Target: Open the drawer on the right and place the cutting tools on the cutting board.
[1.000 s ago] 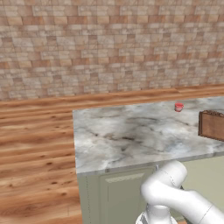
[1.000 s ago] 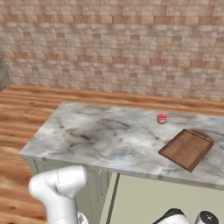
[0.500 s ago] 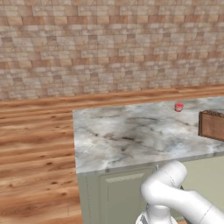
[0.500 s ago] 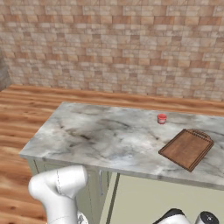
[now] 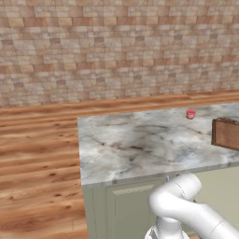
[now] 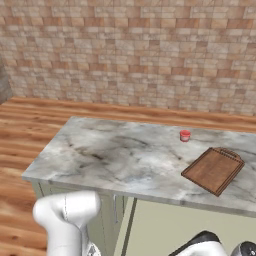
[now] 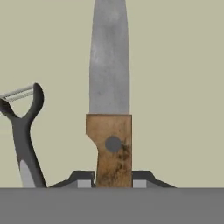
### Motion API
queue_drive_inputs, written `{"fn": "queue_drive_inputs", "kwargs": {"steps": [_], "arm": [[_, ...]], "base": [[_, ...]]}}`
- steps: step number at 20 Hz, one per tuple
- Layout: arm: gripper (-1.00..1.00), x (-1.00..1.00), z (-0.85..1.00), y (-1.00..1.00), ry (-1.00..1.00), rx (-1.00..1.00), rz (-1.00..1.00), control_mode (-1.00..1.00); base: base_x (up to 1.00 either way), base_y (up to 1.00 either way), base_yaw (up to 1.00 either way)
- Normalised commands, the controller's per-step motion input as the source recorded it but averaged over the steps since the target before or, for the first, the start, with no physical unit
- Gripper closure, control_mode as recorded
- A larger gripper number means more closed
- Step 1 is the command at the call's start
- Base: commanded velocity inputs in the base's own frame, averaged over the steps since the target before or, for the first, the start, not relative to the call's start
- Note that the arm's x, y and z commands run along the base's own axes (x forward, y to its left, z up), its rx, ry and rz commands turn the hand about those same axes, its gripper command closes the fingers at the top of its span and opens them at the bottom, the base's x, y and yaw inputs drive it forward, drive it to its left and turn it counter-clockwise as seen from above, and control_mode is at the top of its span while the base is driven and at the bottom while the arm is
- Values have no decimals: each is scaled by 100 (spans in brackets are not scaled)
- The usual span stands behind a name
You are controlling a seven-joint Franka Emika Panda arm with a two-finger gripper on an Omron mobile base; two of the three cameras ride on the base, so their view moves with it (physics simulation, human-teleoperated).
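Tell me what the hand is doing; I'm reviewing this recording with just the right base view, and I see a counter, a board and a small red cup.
Observer: The hand view shows the gripper with its jaws closed on the wooden handle of a knife.
Operator: Anything else near the knife?
Observer: A dark-handled peeler lies beside it, apart from it, on a plain beige surface.
Operator: And the cutting board?
Observer: In the left base view the cutting board sits at the counter's right edge, bare, with the red cup beyond it.
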Motion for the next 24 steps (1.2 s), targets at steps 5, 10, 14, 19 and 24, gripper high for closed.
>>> {"fn": "queue_drive_inputs", "kwargs": {"steps": [5, 10, 14, 19, 24], "arm": [[100, 1, 100, 33, -5, -1, -10, -100], [100, 14, 100, 52, -4, -5, -9, -100], [100, 45, 94, 82, -3, -8, -7, -100], [100, 84, 55, 67, 0, -4, -3, -100], [100, 100, 47, 29, 0, 0, -1, -100]], "base": [[0, 0, 0], [0, 0, 0], [0, 0, 0], [0, 0, 0], [0, 0, 0]]}}
